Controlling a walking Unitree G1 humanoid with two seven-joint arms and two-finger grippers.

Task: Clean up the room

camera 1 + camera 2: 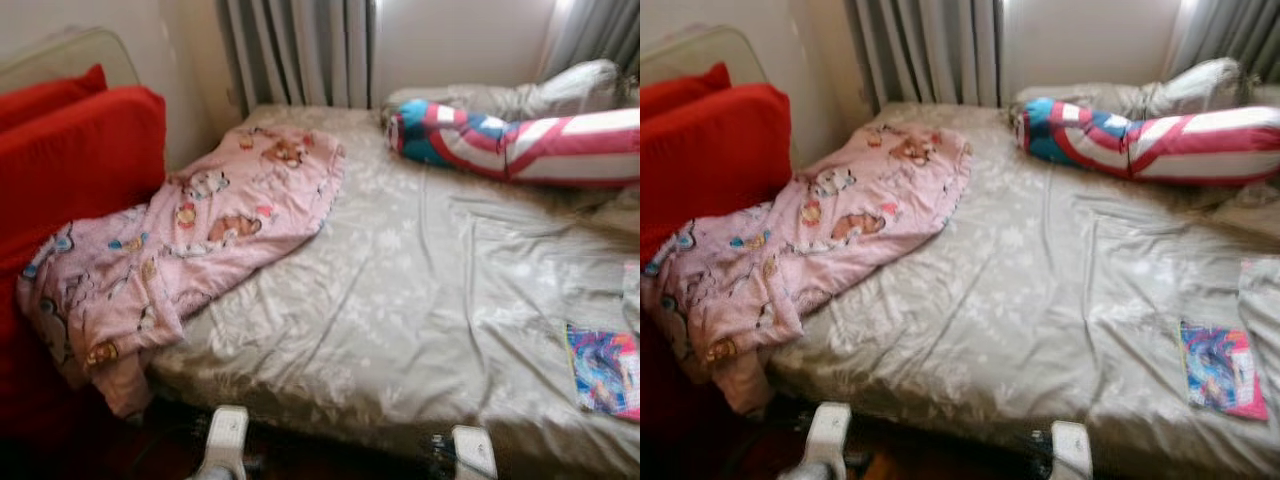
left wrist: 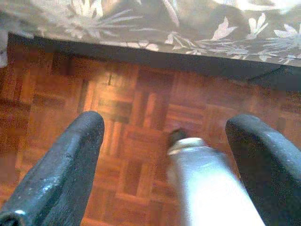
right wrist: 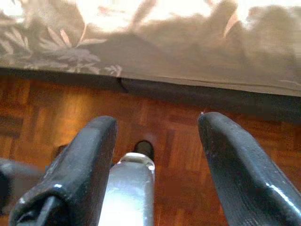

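Observation:
A pink cartoon-print blanket [image 1: 200, 240] lies crumpled across the bed's left side and spills over its near left corner. On the grey floral sheet [image 1: 420, 290], a red, white and blue bolster [image 1: 520, 140] lies at the far right. A colourful flat packet [image 1: 605, 370] rests near the right edge. My left gripper [image 2: 164, 125] hangs open over parquet floor [image 2: 131, 103] beside the bed's edge, holding nothing. My right gripper [image 3: 157, 122] hangs open the same way. My two silver forearms [image 1: 225, 440] show low in front of the bed.
Red cushions [image 1: 80, 150] stack against the wall left of the bed. Grey curtains [image 1: 300, 50] hang behind it. A crumpled grey cover [image 1: 520, 95] lies behind the bolster. A silver rounded part [image 3: 129, 188] shows below each gripper's fingers, not gripped.

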